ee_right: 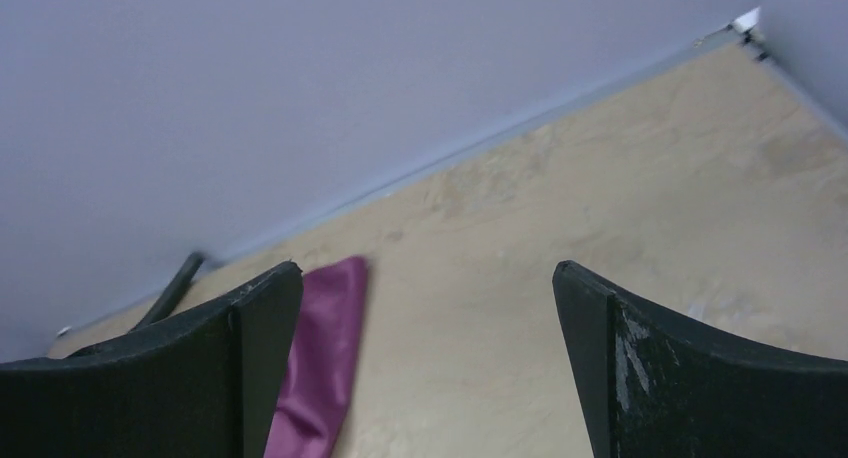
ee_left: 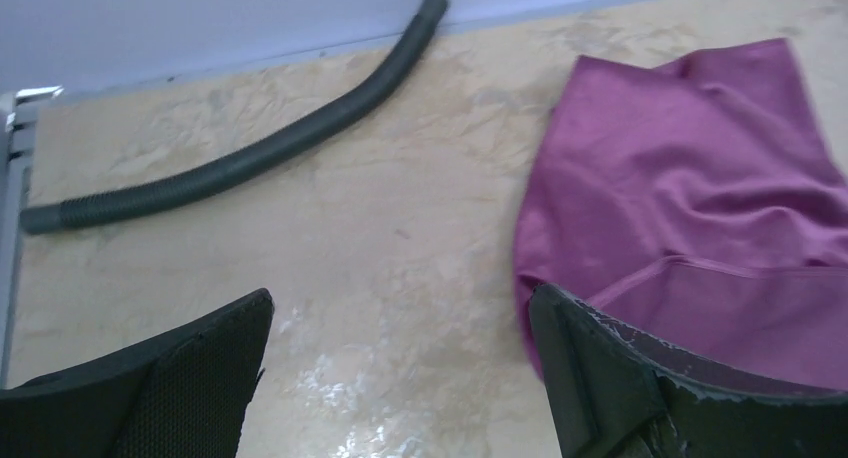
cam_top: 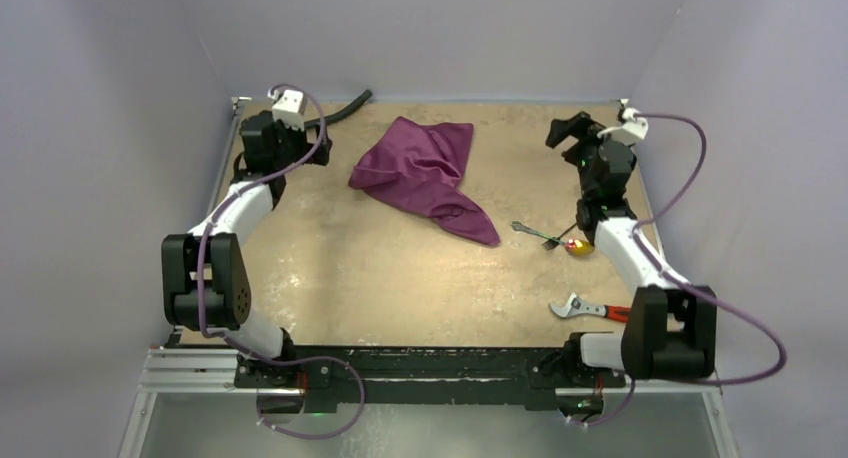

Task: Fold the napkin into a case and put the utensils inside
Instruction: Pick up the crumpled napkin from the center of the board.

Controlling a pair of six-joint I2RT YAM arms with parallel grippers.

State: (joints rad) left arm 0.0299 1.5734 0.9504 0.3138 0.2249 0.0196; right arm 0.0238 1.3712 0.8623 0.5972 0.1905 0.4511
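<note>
Left gripper and right gripper both hang spread and empty, the left just beside the napkin. That plum cloth lies rumpled at the far middle of the table. It looks thin, limp and slippery, so I'd pinch a hemmed corner rather than the bunched middle. The fork and spoon lie near its trailing tip.

1. Top view: bright, even, diffuse overhead light. Shadows on the table are faint and soft-edged.
2. Left wrist view: a mottled white glare patch lies on the table at lower centre.
3. The napkin shows mild sheen along its fold ridges.
4. Both wrist views are slightly soft, the right wrist view more so.
</note>
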